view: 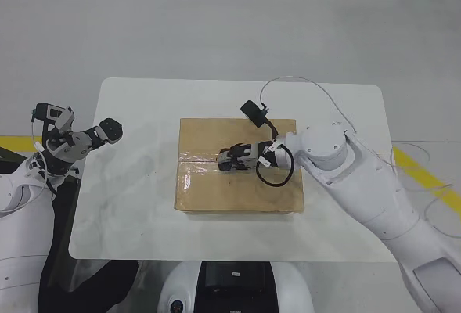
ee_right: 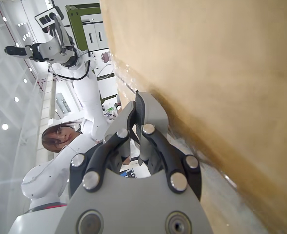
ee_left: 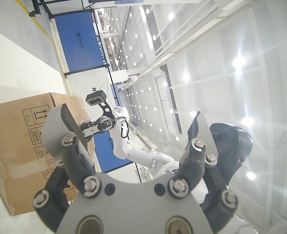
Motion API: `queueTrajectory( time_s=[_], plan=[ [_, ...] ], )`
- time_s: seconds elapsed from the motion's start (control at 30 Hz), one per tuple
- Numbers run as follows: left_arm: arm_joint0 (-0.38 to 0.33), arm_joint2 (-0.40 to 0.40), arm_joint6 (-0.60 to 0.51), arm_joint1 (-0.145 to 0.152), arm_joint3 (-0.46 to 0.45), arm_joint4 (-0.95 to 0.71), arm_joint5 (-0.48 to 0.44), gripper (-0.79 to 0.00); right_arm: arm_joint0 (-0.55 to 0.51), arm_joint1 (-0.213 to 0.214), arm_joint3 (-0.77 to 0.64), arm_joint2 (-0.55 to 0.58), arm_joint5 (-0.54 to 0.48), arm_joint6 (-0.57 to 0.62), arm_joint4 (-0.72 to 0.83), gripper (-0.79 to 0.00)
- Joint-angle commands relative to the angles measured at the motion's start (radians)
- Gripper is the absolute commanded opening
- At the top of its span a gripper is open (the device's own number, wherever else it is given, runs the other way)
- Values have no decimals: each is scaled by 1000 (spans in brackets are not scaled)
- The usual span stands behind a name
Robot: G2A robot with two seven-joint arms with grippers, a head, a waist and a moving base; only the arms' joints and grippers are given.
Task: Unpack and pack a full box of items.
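A closed brown cardboard box [view: 238, 164] sealed with clear tape stands in the middle of the white table [view: 136, 227]. My right gripper [view: 224, 160] lies over the box's top, on the taped centre seam, with its fingers [ee_right: 139, 113] shut and nothing visible between them; the box top [ee_right: 206, 62] runs right beside them. My left gripper [view: 111, 129] hovers off the table's left edge, away from the box, fingers [ee_left: 68, 127] spread open and empty. From the left wrist view the box side [ee_left: 14, 135] and the right gripper [ee_left: 88, 129] show farther off.
Bare table surface surrounds the box on all sides, widest on the left. A cable [view: 316, 86] loops above the right arm. Yellow floor tape [view: 418, 168] runs past the table's right edge.
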Motion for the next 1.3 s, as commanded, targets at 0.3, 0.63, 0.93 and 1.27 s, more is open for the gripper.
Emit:
queueTrajectory(
  time_s=[0.3,0.63,0.93,1.27],
  plan=[
    [0,0,0,0,0,0,0,0,-61,30,-63,70,107,-8,-76,-785],
    [0,0,0,0,0,0,0,0,-196,103,-186,235,209,39,-211,-785],
    [0,0,0,0,0,0,0,0,-315,153,-287,389,272,58,-280,-785],
    [0,0,0,0,0,0,0,0,-407,188,-359,520,324,45,-316,-785]
  ],
)
